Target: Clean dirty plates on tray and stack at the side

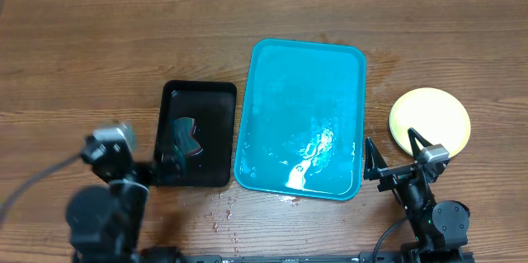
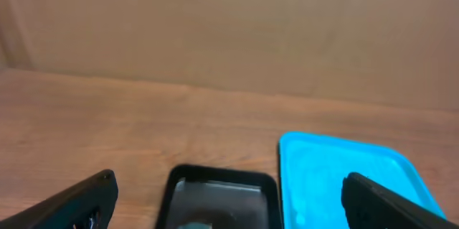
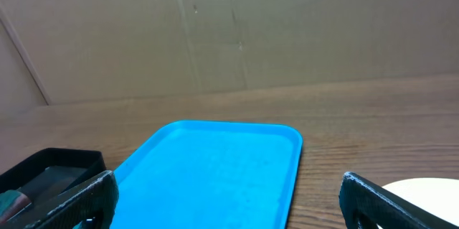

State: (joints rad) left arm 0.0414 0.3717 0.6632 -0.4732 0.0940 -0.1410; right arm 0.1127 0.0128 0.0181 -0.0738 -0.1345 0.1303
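Note:
The turquoise tray (image 1: 301, 115) lies in the middle of the table, wet and glossy, with no plates on it. It also shows in the left wrist view (image 2: 344, 179) and the right wrist view (image 3: 215, 179). A pale yellow-green plate (image 1: 430, 119) lies on the wood right of the tray; whether others lie under it I cannot tell. Its edge shows in the right wrist view (image 3: 430, 189). No light blue plate is in view. My left gripper (image 1: 153, 172) is open and empty at the front left. My right gripper (image 1: 394, 157) is open and empty, just in front of the plate.
A smaller black tray (image 1: 196, 133) lies left of the turquoise tray with a dark greenish object (image 1: 185, 138) in it. Water drops (image 1: 223, 209) lie on the wood in front of the trays. A cardboard wall (image 3: 229, 28) stands behind the table.

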